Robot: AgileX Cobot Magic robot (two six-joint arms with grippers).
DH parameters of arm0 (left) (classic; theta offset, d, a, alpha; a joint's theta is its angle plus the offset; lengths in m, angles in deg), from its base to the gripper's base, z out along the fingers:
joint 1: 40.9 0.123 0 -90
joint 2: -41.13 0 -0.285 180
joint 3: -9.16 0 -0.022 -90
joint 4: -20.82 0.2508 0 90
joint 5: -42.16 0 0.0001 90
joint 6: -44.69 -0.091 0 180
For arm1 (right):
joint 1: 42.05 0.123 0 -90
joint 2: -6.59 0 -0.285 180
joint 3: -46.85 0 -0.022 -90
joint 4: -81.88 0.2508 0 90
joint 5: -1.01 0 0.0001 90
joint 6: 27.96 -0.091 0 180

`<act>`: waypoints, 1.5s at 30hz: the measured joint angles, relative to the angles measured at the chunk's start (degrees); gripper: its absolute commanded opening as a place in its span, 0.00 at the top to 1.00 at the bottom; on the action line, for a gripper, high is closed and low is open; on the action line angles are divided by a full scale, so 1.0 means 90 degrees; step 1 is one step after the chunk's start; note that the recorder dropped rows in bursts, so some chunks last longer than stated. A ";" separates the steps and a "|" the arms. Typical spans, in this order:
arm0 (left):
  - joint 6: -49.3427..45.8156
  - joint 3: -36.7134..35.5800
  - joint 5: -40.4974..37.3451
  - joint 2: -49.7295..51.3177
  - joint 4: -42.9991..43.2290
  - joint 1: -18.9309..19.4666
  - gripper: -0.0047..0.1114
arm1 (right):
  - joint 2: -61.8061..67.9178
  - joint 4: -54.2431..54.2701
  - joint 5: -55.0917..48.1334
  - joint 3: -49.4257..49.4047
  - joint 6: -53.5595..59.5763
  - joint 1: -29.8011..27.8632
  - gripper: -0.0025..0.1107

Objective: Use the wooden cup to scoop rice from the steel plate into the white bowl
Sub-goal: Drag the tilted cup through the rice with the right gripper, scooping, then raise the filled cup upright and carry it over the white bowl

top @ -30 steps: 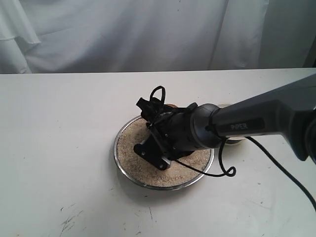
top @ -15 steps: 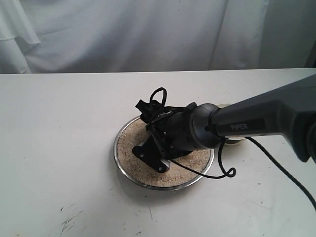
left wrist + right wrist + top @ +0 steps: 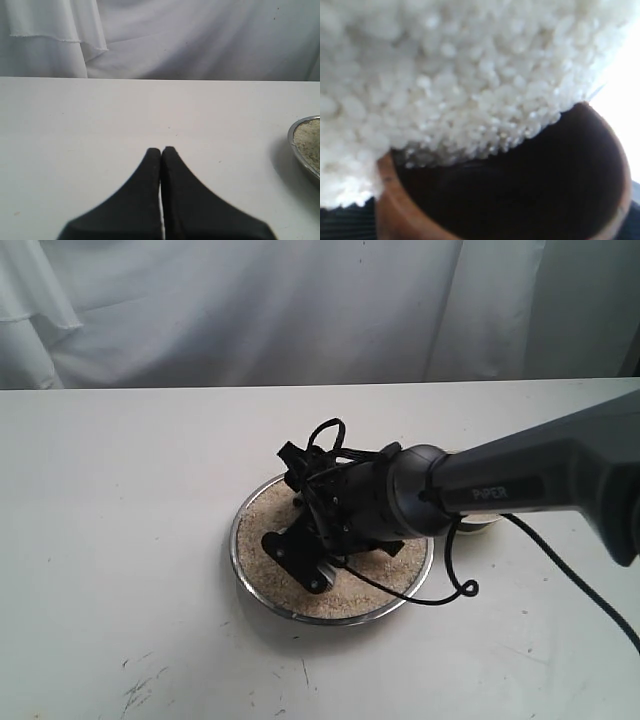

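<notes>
Right wrist view: wooden cup [image 3: 520, 190] tipped, mouth into rice [image 3: 445, 75] | exterior view, centre: right gripper [image 3: 303, 560] over steel plate [image 3: 237, 545], jaws wide, gripping cup.

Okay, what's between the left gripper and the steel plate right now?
Only bare white table lies between the left gripper and the steel plate; the left wrist view shows that stretch.

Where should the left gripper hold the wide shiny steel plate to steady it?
Pinch the thin raised rim of the shiny steel plate at its left edge, from the left: the dish is shallow, so only the rim offers a hold, and the right arm with the reddish-brown wooden cup covers the middle. The left gripper is shut; open it first.
</notes>
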 measured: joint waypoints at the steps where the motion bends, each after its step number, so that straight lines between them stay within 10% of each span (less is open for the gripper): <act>1: 0.0000 0.0000 0.0000 0.0000 0.0000 0.0000 0.96 | -0.0005 0.0077 0.0013 0.0000 0.0002 0.0000 0.98; 45: 0.0000 0.0000 0.0000 0.0000 0.0000 0.0000 0.96 | -0.0246 0.3449 0.1540 0.0011 0.0582 -0.0629 0.98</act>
